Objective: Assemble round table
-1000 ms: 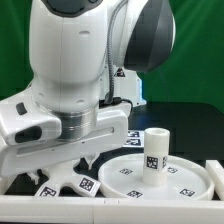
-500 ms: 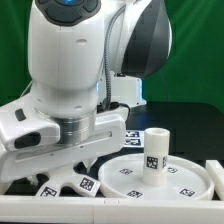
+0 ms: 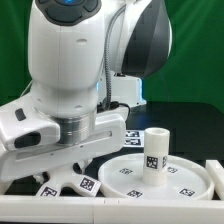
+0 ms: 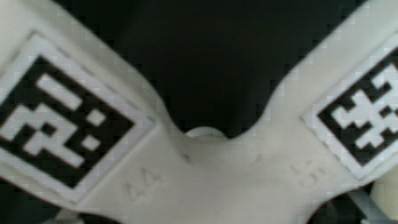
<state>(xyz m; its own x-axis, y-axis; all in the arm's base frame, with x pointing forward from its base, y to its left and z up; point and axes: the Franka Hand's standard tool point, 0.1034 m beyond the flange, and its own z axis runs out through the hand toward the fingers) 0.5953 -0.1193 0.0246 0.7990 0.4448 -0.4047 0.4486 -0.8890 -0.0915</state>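
Observation:
The round disc (image 3: pixel 190 180) lies flat at the exterior view's right. The short thick leg (image 3: pixel 154 150) stands upright on it. The cross-shaped base (image 3: pixel 85 182) lies at the lower left, right under my hand. My gripper (image 3: pixel 76 168) is down on the base, and its fingertips show below the hand. In the wrist view the base (image 4: pixel 196 170) fills the picture from very close. Two of its tagged arms spread apart from the hub. The fingertips show at the bottom corners there, and the gripper is partly closed.
The white border rim (image 3: pixel 130 204) runs along the front and up the right side (image 3: pixel 215 168). A flat white tagged piece (image 3: pixel 134 137) lies behind the disc, partly hidden by my arm. My arm fills the exterior view's left half.
The arm's upper part shifted slightly between one second ago and half a second ago. Since then my gripper has partly closed and the hand has gone down slightly. The disc and the leg stay in place.

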